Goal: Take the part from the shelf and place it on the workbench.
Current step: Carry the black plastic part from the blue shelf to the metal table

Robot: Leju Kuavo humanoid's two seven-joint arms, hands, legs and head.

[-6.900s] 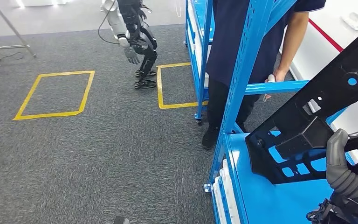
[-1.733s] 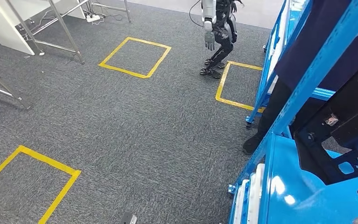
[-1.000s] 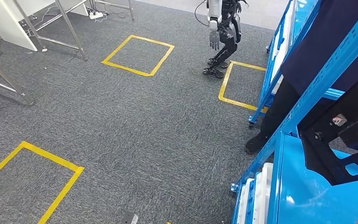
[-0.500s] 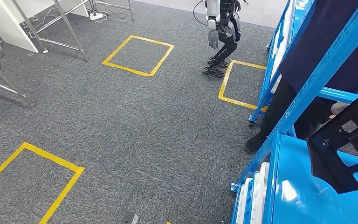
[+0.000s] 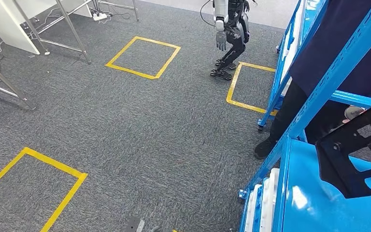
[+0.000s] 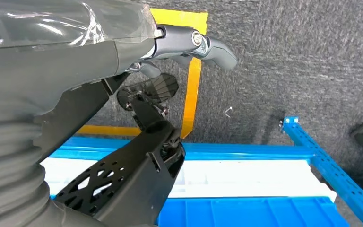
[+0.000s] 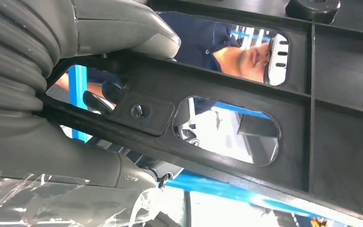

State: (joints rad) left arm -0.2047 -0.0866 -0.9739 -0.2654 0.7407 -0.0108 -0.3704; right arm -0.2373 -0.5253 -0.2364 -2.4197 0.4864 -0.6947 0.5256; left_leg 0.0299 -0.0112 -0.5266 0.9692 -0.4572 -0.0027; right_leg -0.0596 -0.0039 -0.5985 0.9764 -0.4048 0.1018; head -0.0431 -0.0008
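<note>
Black plastic is what I see first: the part (image 7: 246,90) is right up close, and my right robot hand (image 7: 61,94) grips its bar, thumb on one side and fingers on the other. My left robot hand (image 6: 137,56) holds nothing, its fingers spread over the carpet (image 5: 140,125). From my head I see the part (image 5: 355,154) above the blue shelf (image 5: 314,203) (it pokes in from the right). A person (image 5: 319,72) stands behind the shelf post. Farther off, another robot (image 5: 229,34) stands by a yellow square (image 5: 142,58).
</note>
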